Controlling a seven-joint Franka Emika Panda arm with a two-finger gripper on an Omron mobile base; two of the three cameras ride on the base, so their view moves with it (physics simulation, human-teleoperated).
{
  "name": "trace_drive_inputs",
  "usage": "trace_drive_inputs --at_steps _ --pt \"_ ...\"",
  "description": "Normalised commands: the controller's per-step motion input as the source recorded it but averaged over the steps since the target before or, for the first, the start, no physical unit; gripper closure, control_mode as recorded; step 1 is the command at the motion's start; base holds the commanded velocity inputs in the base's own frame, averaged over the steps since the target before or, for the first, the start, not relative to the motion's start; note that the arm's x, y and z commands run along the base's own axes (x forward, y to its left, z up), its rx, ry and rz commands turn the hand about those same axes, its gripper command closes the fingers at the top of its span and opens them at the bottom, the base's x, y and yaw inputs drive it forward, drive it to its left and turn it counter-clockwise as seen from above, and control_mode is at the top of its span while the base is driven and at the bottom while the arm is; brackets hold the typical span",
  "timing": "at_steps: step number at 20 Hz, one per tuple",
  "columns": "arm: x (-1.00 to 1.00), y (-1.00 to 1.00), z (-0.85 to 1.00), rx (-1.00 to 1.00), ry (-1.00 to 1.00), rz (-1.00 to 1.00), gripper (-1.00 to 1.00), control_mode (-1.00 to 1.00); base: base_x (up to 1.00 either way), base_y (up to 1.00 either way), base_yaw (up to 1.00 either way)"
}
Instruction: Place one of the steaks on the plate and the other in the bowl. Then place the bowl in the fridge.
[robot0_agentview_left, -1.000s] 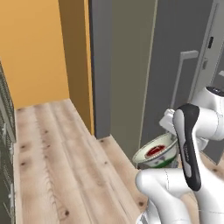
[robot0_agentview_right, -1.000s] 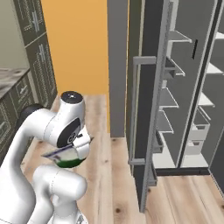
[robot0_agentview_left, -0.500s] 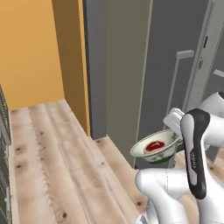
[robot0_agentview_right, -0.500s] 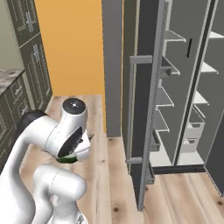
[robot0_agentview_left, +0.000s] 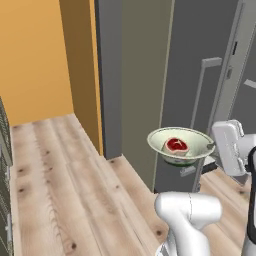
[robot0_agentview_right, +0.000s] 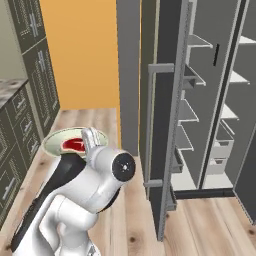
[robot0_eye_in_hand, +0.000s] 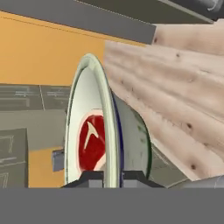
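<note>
End effector (robot0_eye_in_hand: 113, 177) is clamped on the rim of the bowl (robot0_agentview_left: 181, 144), one fingertip (robot0_eye_in_hand: 91, 178) inside the rim and the other on the outer wall, seen edge-on in the hand view. Bowl is carried in the air above the wood floor (robot0_agentview_left: 60, 185), level in the left base view, with one steak (robot0_agentview_left: 176, 145) lying flat in its bottom; red meat with a whitish fat streak shows clearly in the hand view too. In the left base view the bowl sits in front of the grey outer face of the fridge (robot0_agentview_left: 200, 75) door, across the lower part of its long vertical handle (robot0_agentview_left: 200, 100); whether it touches the door I can't tell. In the right base view the bowl rim and steak show behind the arm's white elbow, left of the opened fridge door (robot0_agentview_right: 160, 130), whose edge stands between the bowl and the fridge interior. White inner shelves (robot0_agentview_right: 192, 112) and door bins (robot0_agentview_right: 220, 150) are visible past that door, well apart from the bowl. Orange wall (robot0_agentview_left: 35, 55) at the back, dark cabinets (robot0_agentview_right: 30, 75) along the left in the right base view.
</note>
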Motion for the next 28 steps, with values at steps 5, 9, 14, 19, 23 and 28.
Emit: trace_drive_inputs --at_steps 5,9,14,19,23,28 --pt "-0.21 -0.45 0.76 0.31 -0.2 0.01 1.0 -1.0 0.0 0.0 0.0" --pt "-0.44 -0.13 0.29 -0.01 0.1 0.02 1.0 -1.0 0.0 0.0 0.0" --pt "0.0 0.02 -0.35 -0.11 0.0 -0.03 1.0 -1.0 0.0 0.0 0.0" --pt "0.04 0.16 -0.28 0.01 -0.12 -0.01 1.0 -1.0 0.0 0.0 0.0" --pt "0.0 0.0 0.0 0.0 0.0 0.0 1.0 -1.0 0.0 0.0 0.0" --pt "0.0 0.0 0.0 0.0 0.0 0.0 1.0 1.0 0.09 0.04 -0.14"
